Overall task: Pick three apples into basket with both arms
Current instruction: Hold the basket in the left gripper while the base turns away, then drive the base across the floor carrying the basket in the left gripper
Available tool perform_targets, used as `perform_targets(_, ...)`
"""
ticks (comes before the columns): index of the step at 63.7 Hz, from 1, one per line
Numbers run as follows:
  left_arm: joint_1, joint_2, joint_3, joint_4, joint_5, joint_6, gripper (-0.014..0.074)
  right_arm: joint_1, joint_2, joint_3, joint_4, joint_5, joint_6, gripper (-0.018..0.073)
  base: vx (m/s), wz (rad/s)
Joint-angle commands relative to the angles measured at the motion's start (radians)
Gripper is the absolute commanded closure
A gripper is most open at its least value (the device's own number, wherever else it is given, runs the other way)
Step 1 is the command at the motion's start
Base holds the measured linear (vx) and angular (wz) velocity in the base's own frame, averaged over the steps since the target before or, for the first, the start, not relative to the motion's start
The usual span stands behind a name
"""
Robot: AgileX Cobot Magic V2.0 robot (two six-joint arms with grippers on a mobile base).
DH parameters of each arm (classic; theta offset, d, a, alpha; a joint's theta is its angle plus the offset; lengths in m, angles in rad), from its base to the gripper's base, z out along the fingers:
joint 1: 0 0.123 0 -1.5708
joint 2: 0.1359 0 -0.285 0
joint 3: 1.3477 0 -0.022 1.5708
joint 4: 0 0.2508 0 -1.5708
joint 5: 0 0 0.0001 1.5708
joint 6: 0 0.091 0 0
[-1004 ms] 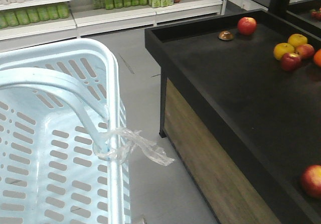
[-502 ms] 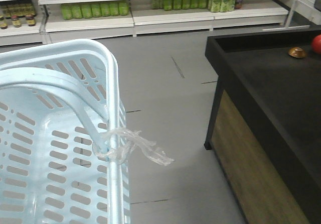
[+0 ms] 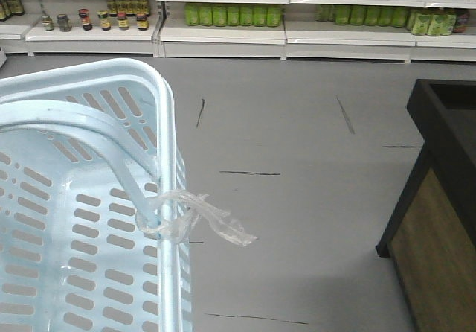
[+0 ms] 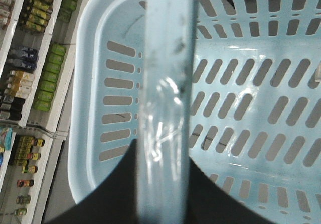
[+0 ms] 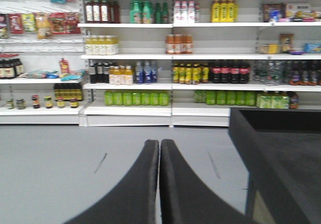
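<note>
The pale blue slotted basket (image 3: 167,123) fills the left of the front view, with a scrap of clear film (image 3: 216,224) tied at the foot of its hoop handle (image 3: 89,127). Seen from above in the left wrist view, the basket (image 4: 88,108) hangs under my left gripper (image 4: 161,151), which is shut on the handle (image 4: 168,58). The part of its inside that shows holds nothing. My right gripper (image 5: 159,142) is shut on nothing, its black fingers pressed together above the grey floor. The apples are out of view.
A black display table (image 3: 446,123) with a wooden side stands at the right edge, also the table (image 5: 271,148) at the right of the right wrist view. Store shelves (image 3: 223,27) of bottles and jars line the far wall. Grey floor lies between.
The front view has swung left: the black table and its fruit slid right until only its corner shows. The basket keeps its place in the view.
</note>
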Motion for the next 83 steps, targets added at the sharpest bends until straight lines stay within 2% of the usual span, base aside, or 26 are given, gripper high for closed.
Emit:
perform_targets(1, -0.007, -0.008, -0.032, 0.004, -0.084, -0.014, 0.0603, -0.001, -0.01, 0.013, -0.003, -0.075, -0.009, 0.0568, 0.11, 0.37)
perform_targets(30, -0.007, -0.008, -0.032, 0.004, -0.084, -0.014, 0.0603, -0.001, -0.01, 0.013, -0.003, -0.072, -0.009, 0.0568, 0.11, 0.18)
perform_targets(83, -0.007, -0.008, -0.032, 0.004, -0.084, -0.014, 0.0603, -0.001, -0.01, 0.013, -0.003, -0.072, -0.009, 0.0568, 0.13, -0.01)
